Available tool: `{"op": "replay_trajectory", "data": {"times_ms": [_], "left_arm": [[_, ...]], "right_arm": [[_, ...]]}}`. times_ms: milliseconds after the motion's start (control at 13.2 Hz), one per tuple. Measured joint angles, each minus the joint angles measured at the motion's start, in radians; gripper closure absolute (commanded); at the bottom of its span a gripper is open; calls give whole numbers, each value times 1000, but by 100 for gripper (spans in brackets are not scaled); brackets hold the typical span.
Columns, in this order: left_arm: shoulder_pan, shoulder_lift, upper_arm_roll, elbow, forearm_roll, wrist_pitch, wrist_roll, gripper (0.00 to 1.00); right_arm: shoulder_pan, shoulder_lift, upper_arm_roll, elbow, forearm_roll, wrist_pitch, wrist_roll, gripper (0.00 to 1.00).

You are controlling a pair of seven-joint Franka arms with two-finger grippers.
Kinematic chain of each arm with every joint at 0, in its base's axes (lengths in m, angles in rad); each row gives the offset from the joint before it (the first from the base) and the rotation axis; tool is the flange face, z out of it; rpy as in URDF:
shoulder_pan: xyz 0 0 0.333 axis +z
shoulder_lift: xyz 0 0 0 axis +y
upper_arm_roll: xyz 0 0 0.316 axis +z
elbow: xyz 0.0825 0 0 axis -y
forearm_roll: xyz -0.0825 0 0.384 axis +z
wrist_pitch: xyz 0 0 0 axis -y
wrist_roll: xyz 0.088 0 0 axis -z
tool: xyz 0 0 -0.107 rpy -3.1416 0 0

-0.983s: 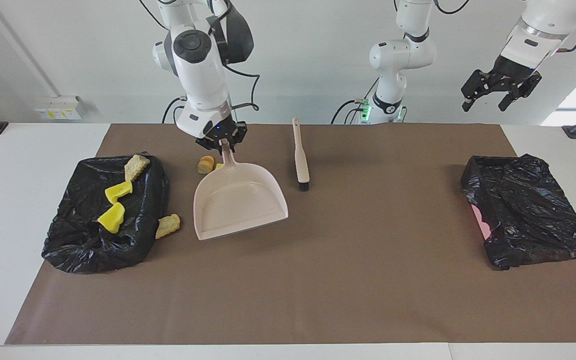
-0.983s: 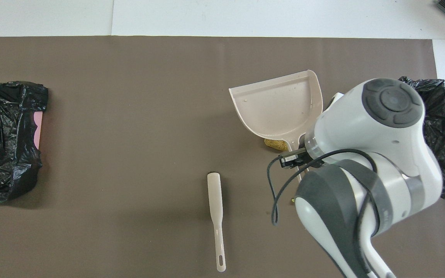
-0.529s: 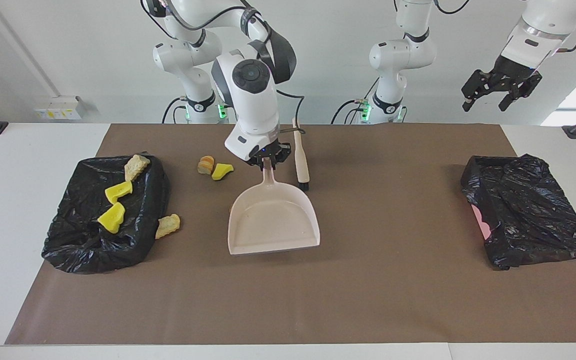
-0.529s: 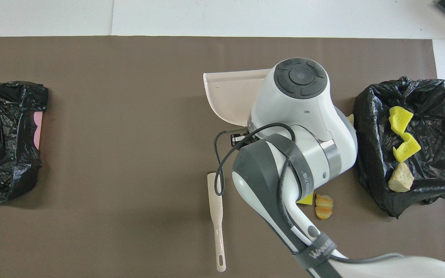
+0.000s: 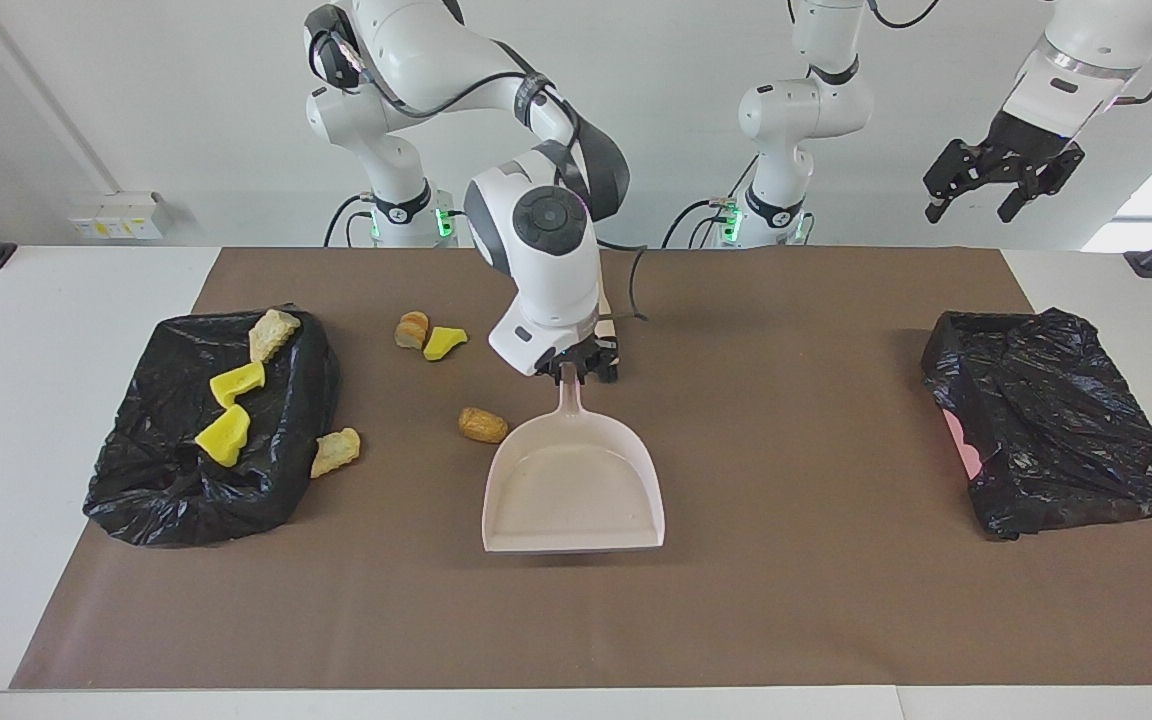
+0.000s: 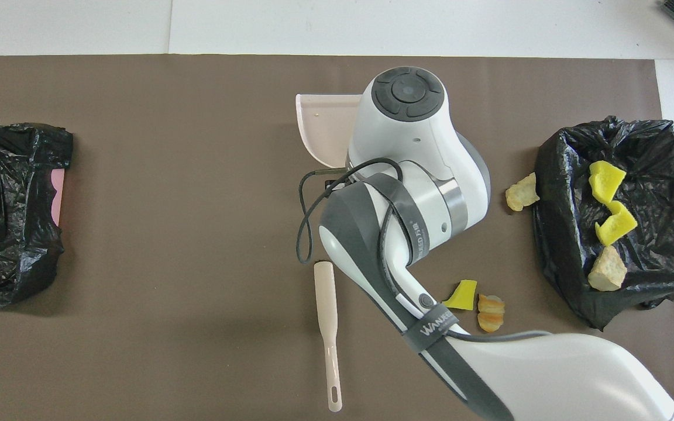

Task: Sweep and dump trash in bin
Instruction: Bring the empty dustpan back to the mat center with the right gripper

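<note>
we clamp the right gripper (image 5: 569,368) on the dustpan (image 5: 573,487) handle, mouth flat for sweeping loose trash (image 5: 482,425); left gripper (image 5: 1002,177) waits aloft, fingers wide

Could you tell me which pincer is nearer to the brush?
Right. The right pincer, shut on the dustpan handle, is beside the brush; the left pincer waits, raised above the table's end.

Brown mat (image 5: 786,600); second black-bagged box (image 5: 1051,420) at the left arm's end; wall socket (image 5: 116,215).
</note>
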Motion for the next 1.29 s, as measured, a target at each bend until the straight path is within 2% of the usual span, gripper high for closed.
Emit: {"op": "replay_trajectory", "data": {"times_ms": [151, 227, 605, 832, 1134, 1285], "left_arm": [[0, 0, 0, 0, 0, 0, 0, 0], [0, 0, 0, 0, 0, 0, 0, 0], [0, 0, 0, 0, 0, 0, 0, 0], [0, 0, 0, 0, 0, -1, 0, 0], [0, 0, 0, 0, 0, -1, 0, 0], [0, 0, 0, 0, 0, -1, 0, 0]], "right_arm": [[15, 45, 0, 16, 0, 19, 2, 98], [23, 56, 0, 19, 0, 20, 4, 1], [33, 44, 0, 40, 0, 20, 16, 0], [36, -11, 1, 16, 0, -4, 16, 0], [92, -164, 5, -183, 1, 5, 70, 0], [136, -237, 6, -315, 2, 73, 124, 0]]}}
